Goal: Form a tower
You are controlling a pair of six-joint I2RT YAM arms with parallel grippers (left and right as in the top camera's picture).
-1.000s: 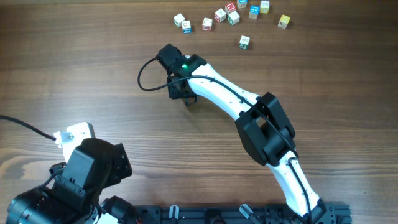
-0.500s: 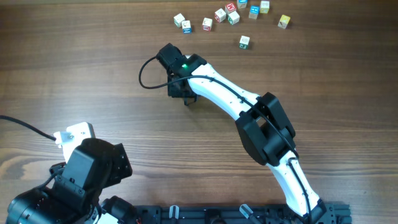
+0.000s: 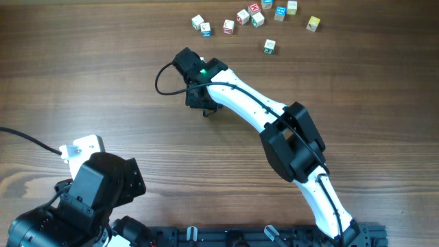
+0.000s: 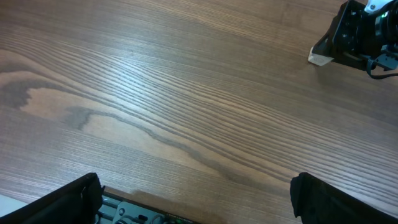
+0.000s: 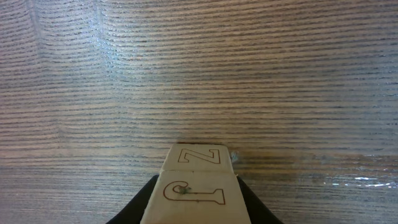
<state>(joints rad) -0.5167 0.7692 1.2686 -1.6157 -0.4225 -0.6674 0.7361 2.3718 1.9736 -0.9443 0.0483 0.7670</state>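
Loose letter cubes point(image 3: 243, 16) lie scattered far back on the wooden table point(image 3: 103, 82) (one cube point(image 3: 269, 46) slightly apart).

Surface: wooden table point(image 3: 82, 68) | on it: loose letter cubes point(image 3: 228, 27) (scattered along far edge), tower point(image 5: 198, 180) mid-table

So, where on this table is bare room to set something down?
Free: the wide wood between the left arm and the right tool, and the table right of the right arm. Crowded: the far edge, where loose cubes lie, and around the tower in the right tool.
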